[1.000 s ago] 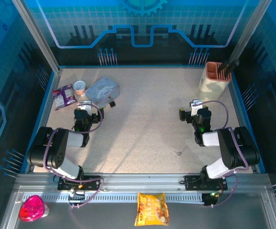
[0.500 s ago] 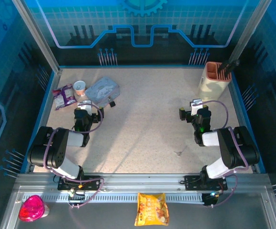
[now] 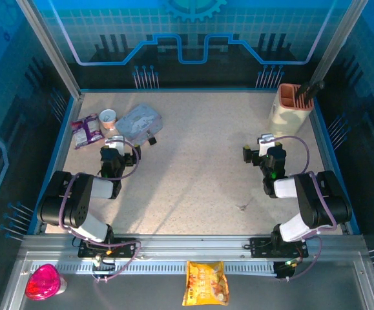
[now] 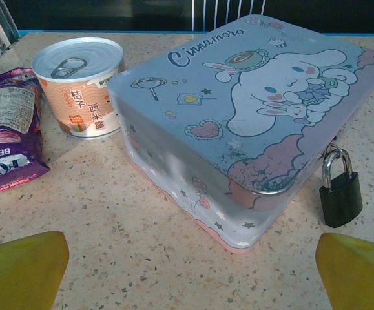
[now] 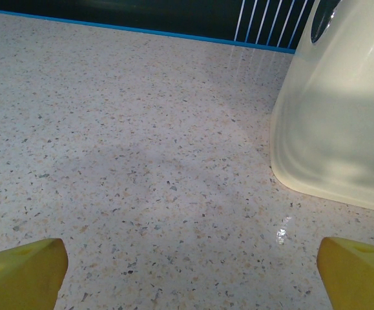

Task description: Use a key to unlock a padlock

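The padlock [image 4: 340,194], small with a dark body and silvery shackle, hangs at the front-right side of a pale blue cartoon tin [image 4: 238,116] and rests on the table; from above the padlock [image 3: 152,139] sits just in front of the tin's right half. My left gripper [image 4: 187,271] is open, its yellow fingertips [image 4: 22,268] wide apart a short way in front of the tin, nothing between them. My right gripper [image 5: 187,271] is open over bare table on the right side [image 3: 264,147]. A tiny thin object [image 3: 241,207] lies on the table near the right arm; too small to identify.
An orange-labelled can [image 4: 80,84] and a purple snack bag [image 4: 6,155] lie left of the tin. A cream utensil holder [image 5: 342,116] stands at the back right [image 3: 292,108]. Blue rails edge the table. A yellow snack packet [image 3: 205,282] and a pink item [image 3: 43,282] lie in front of the arm bases.
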Controlling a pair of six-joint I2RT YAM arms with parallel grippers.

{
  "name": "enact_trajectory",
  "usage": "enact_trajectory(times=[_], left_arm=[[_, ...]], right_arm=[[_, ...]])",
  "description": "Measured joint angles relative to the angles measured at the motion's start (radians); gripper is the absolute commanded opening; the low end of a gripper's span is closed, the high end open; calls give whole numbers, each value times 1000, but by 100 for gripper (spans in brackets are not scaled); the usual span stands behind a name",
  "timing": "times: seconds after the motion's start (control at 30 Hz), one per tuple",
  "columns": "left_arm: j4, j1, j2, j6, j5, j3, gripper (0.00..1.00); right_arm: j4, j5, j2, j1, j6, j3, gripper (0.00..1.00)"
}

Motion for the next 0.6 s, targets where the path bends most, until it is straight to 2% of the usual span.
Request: enact_trajectory(times=[0.23,0.43,0.6], left_arm=[[1,0,0,0,0,0,99],[53,-5,-5,1,0,-11,99],[142,-70,-103,29,-31,-127,99]], right_arm=[[5,2,0,2,-1,0,100],[81,27,-7,45,-15,-29,100],[51,77,-117,107,-60,-62,100]])
